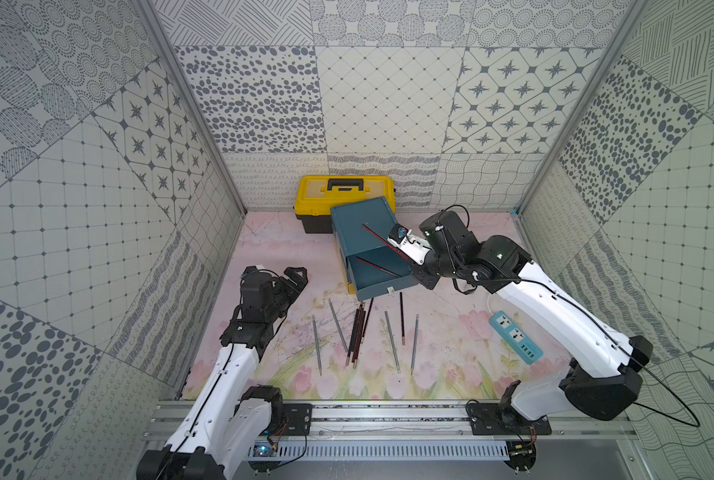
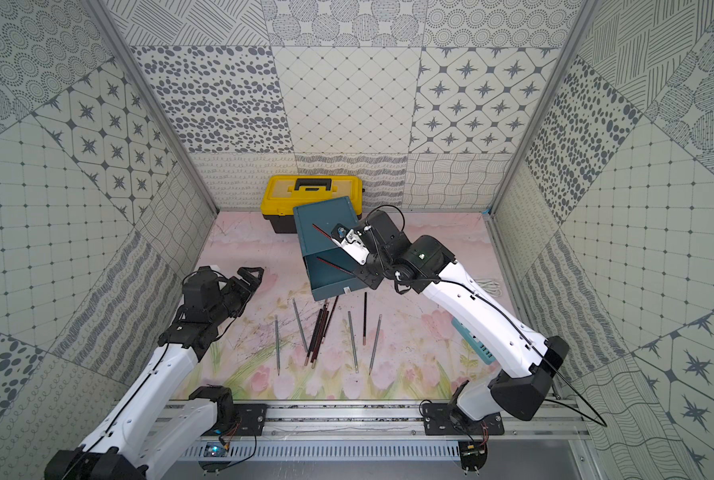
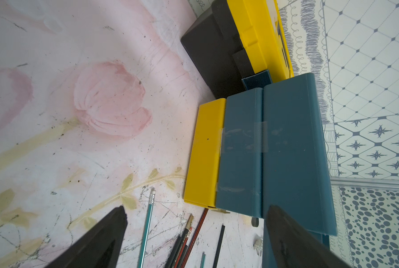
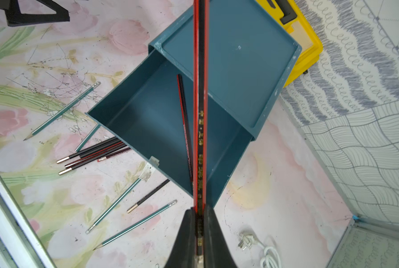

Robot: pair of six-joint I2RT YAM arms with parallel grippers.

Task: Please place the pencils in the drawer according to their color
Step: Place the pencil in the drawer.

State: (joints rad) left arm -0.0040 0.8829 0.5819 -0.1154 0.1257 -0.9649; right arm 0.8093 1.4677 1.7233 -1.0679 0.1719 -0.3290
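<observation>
Over open teal drawer (image 4: 147, 120), rt fingers (image 4: 182, 236) tight on red-striped pencil (image 4: 201, 92); lt fingers (image 3: 105, 236) wide apart, empty.

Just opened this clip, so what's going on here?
The right claw is shut on a red-and-black striped pencil, holding it over the pulled-out top teal drawer of the small three-drawer cabinet. One matching striped pencil already lies in that drawer. The left claw hangs open beside the cabinet, holding nothing. Grey-green, black and striped loose pencils lie on the floral mat in front, not yet sorted.
</observation>
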